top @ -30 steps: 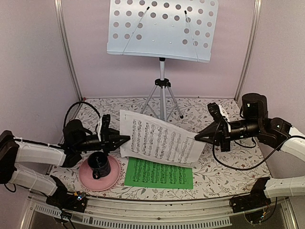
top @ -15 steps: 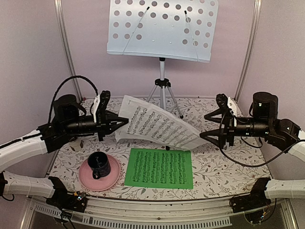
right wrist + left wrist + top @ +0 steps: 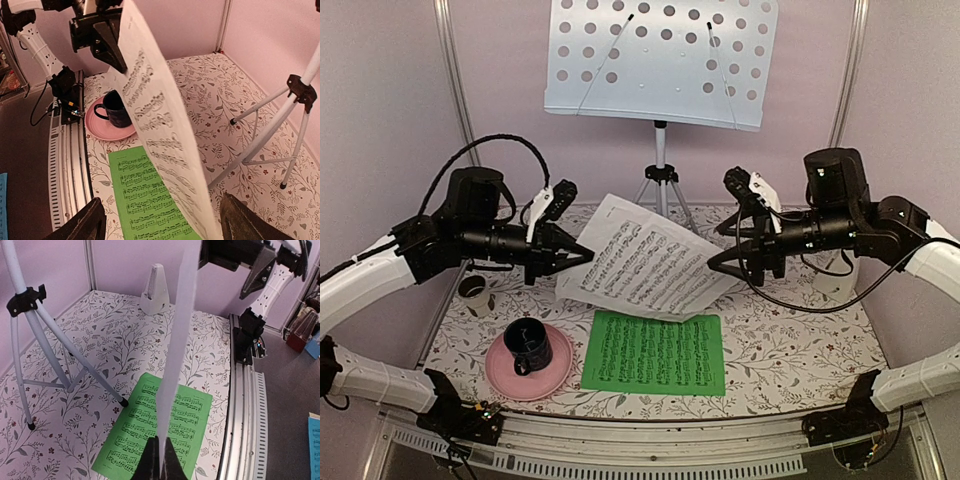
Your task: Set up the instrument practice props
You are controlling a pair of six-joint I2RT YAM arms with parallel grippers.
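From the top camera, the left gripper was clamped on the left edge of the white sheet and held it in the air, sloping down to the right above the green sheet. A second earlier both grippers pinched that page lower down. Now the right gripper stood with its jaws apart at the page's right end, and whether a finger touched the paper I could not tell. Both arms had risen, and the left one had uncovered a beige cup by the left wall. The green sheet lay flat on the table, in the place it had half a second before, beside the mug on its plate. The stand stood at the back on its tripod, unmoved and bare.

From the left wrist, the fingers were shut together on the white sheet, seen edge-on and rising toward the right arm. The green sheet lay below, the tripod to the left, and the metronome upright near the far wall.

From the right wrist, the two fingers stood wide apart with the white sheet passing between them, its far end in the left gripper. The mug and plate sat beyond the green sheet.
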